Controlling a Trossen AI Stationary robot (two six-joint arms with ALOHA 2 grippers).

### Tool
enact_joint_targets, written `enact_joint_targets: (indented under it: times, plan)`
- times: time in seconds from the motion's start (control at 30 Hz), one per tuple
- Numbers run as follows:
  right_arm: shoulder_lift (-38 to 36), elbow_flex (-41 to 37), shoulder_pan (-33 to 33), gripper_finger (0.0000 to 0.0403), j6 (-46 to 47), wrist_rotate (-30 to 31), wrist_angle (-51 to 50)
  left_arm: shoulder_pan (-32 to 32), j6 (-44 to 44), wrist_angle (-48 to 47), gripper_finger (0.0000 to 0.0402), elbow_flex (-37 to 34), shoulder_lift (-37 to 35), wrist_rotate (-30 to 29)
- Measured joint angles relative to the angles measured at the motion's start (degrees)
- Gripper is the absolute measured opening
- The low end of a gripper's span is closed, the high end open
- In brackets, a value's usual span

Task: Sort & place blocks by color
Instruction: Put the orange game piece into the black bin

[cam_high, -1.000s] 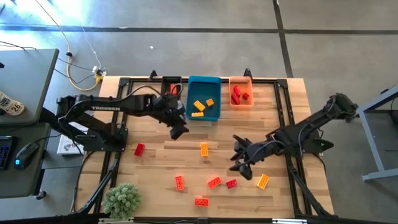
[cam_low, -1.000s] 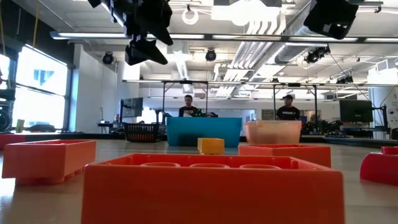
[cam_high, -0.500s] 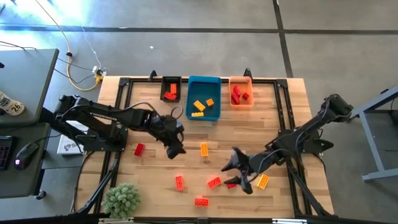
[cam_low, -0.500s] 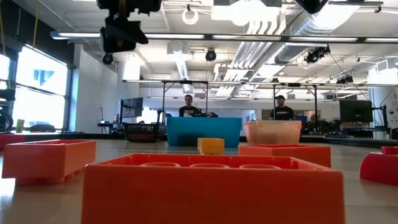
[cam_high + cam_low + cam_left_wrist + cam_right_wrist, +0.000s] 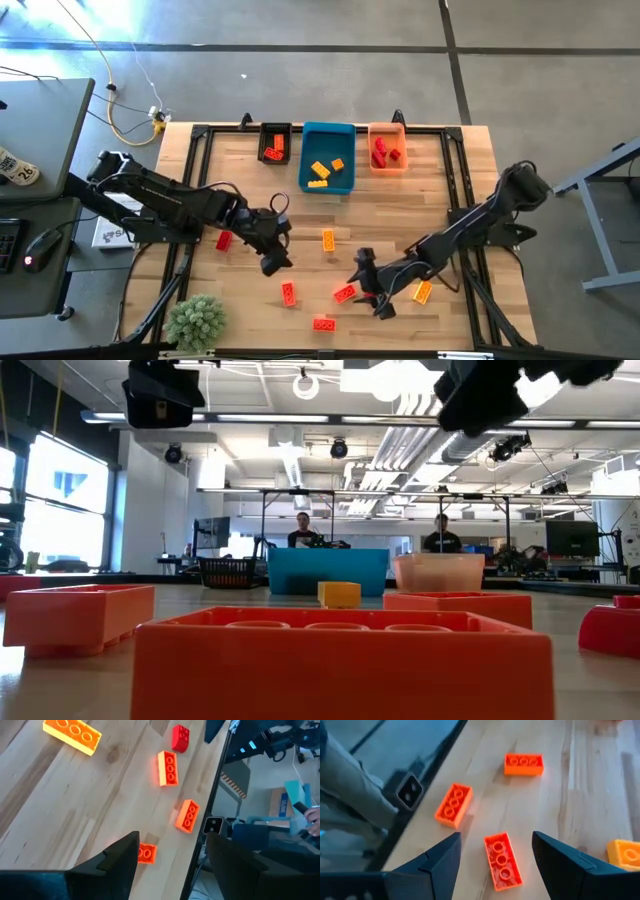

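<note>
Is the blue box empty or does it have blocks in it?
Not empty. From above, the blue box holds a few yellow-orange blocks lying on its floor.

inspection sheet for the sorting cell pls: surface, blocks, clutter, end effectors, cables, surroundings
Surface: wooden table, black frame along its edges.
Job's things: loose blocks on the near half, including a red block, a yellow block, an orange block and a yellow-orange block. More blocks lie in the black bin, the blue bin and the orange bin at the far edge.
Clutter: green plant at the near left corner.
End effectors: left end effector open, empty, above the table. Right end effector open, empty, over the orange block.
Cables: yellow cable on the floor.
Surroundings: desk with mouse at left; people far behind.
</note>
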Motion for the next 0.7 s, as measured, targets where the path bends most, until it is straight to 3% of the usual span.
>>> enact_joint_targets:
  times: [0.7]
  plan:
    - [12.8, 0.0, -3.1, 0.0232, -3.4, -4.9, 1.7, -0.4, -0.5, 0.2, 0.0220, 0.0, 0.0, -1.5]
